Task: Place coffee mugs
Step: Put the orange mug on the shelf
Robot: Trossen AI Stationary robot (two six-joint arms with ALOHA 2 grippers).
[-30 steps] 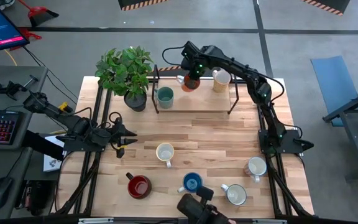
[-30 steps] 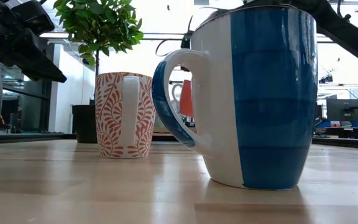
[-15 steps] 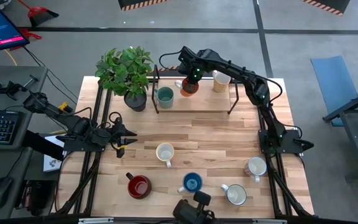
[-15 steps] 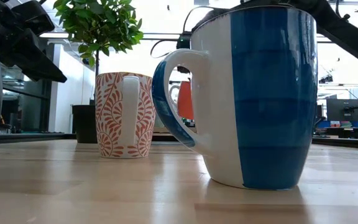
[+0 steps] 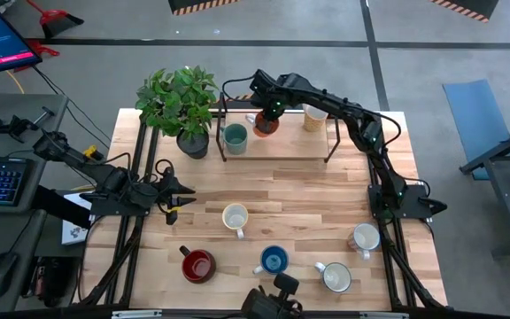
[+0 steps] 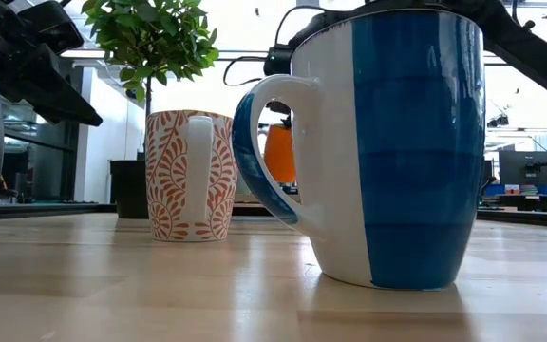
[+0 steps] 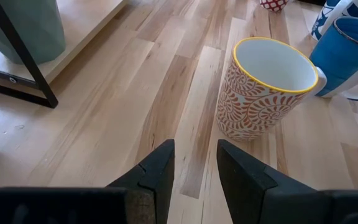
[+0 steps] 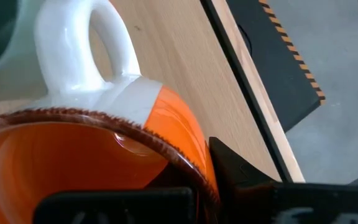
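My right gripper (image 5: 269, 112) reaches over the raised wooden shelf (image 5: 282, 149) at the table's far side, shut on an orange mug (image 5: 266, 123) with a white handle. That mug hangs between a teal mug (image 5: 235, 136) and a cream mug (image 5: 314, 116), both standing on the shelf. My left gripper (image 5: 182, 190) waits open near the table's left edge, its fingers (image 7: 160, 165) pointing toward an orange-patterned mug (image 7: 263, 87) standing on the tabletop. A red mug (image 5: 197, 264), a blue mug (image 5: 274, 260) and two white mugs (image 5: 336, 276) (image 5: 364, 237) stand along the near side. My right gripper holds the orange mug by its rim (image 8: 185, 158), about a quarter turn round from the white handle (image 8: 82, 53). One finger (image 8: 235, 171) lies against the outside of the wall; the other is hidden behind the rim. The fingers come from above, slanting down. Whether the mug's base touches the shelf, I cannot tell.
A potted plant (image 5: 182, 105) stands at the far left, next to the shelf's black metal frame (image 5: 222, 124). In the low view the blue mug (image 6: 397, 142) and the patterned mug (image 6: 188, 176) fill the foreground. Bare wood lies in the table's middle.
My right gripper has carried the orange mug a little toward the table's left edge along the shelf, closer to the teal mug, and slightly down. It stays shut on the mug.
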